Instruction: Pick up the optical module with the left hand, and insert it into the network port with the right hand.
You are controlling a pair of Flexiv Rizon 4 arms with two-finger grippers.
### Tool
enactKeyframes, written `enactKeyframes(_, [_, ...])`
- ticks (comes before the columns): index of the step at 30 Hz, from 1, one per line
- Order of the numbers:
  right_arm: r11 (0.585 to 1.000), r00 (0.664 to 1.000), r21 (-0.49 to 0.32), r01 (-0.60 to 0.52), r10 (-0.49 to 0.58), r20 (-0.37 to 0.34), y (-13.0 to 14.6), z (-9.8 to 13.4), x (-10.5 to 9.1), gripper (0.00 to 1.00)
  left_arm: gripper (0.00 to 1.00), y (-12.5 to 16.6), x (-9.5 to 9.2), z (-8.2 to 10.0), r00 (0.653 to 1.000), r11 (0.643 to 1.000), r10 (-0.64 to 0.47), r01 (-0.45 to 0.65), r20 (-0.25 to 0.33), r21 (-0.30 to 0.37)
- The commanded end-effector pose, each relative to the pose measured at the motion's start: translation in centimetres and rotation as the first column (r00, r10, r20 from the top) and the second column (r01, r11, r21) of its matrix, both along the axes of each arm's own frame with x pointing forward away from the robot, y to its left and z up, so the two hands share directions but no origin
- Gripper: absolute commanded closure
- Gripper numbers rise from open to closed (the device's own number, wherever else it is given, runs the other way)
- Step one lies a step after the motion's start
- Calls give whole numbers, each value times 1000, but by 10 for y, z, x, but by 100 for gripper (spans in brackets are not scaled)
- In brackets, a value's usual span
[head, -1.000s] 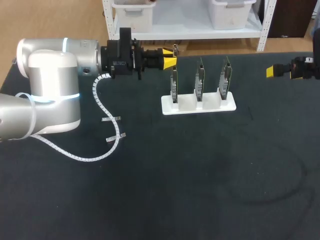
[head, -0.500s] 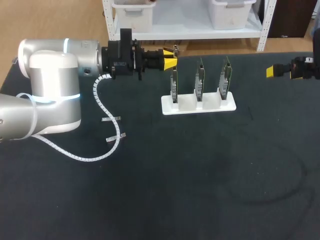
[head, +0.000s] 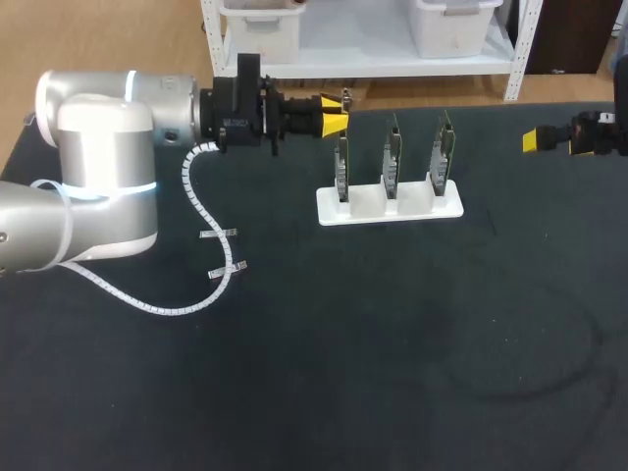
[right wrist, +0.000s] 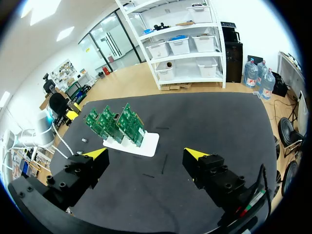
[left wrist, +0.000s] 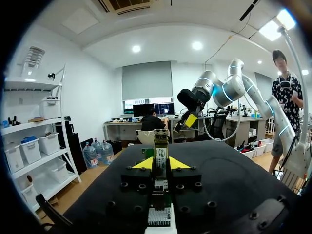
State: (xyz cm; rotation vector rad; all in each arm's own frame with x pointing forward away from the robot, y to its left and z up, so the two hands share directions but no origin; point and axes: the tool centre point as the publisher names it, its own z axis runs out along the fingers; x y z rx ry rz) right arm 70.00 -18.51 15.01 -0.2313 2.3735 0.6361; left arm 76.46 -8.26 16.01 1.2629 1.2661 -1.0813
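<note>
Head view: a dark table top point(head: 343, 373) seen from above, with a white plastic rack point(head: 390, 204) standing toward its far side; every place below is given from this rack.
Left arm: a bulky silver-grey robot arm point(head: 98, 167), well to the left of the rack. A white spiral cable point(head: 196, 285) hangs from it and loops across the table left of the rack.
Left gripper: a black two-finger gripper with yellow tips point(head: 334, 113), just beyond the rack's left end, near the top of the leftmost board. In the left wrist view the left gripper point(left wrist: 160, 165) has its fingers clamped on the module from both sides.
Optical module: a slim silver metal optical module point(left wrist: 160, 155), held upright between the yellow tips and sticking up above them, off the table and close above the rack's left end.
Circuit boards: three green circuit boards point(head: 391, 157) standing upright in the rack's slots, side by side. Their ports are too small to make out.
Right gripper: a matching black gripper with yellow tips point(head: 535, 139), well to the right of the rack, at the table's right edge. In the right wrist view the right gripper point(right wrist: 146, 153) has its fingers spread wide apart with nothing between them, and the rack point(right wrist: 141, 144) lies ahead of it.
</note>
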Motion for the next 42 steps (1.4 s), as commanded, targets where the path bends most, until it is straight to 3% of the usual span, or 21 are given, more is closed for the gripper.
enactKeyframes(1, [1000,1000,0,0,0,0,0,0,0,0,100,-1,3,0,1000,1000,-7,7,-3,2])
enactKeyframes(3, [1000,1000,0,0,0,0,0,0,0,0,100,-1,3,0,1000,1000,-7,7,-3,2])
enactKeyframes(8, [981,981,54,-187,183,61,5,23,18,0,100,-1,3,0,1000,1000,-7,7,-3,2])
enactKeyframes(10, [954,948,41,-299,291,129,11,33,27,0,100,-1,3,0,1000,1000,-7,7,-3,2])
enactKeyframes(13, [912,899,22,-410,400,175,22,46,38,0,100,-1,3,0,1000,1000,-7,7,-3,2])
enactKeyframes(18, [825,819,39,-564,553,151,39,56,45,0,100,-1,3,0,1000,1000,-7,7,-3,2])
enactKeyframes(20, [775,775,56,-630,622,110,45,55,45,0,100,-1,3,0,1000,1000,-7,7,-3,2])
enactKeyframes(24, [728,730,50,-684,679,80,59,52,39,0,100,-1,3,0,1000,1000,-7,7,-3,2])
enactKeyframes(27, [721,722,54,-691,685,96,67,55,32,0,100,-1,3,0,1000,1000,-7,7,-3,2])
enactKeyframes(29, [768,769,49,-638,633,91,70,57,32,0,100,-1,3,0,1000,1000,-7,7,-3,2])
enactKeyframes(42, [768,769,49,-638,633,91,70,57,32,0,100,-1,3,0,1000,1000,-7,7,-3,2])
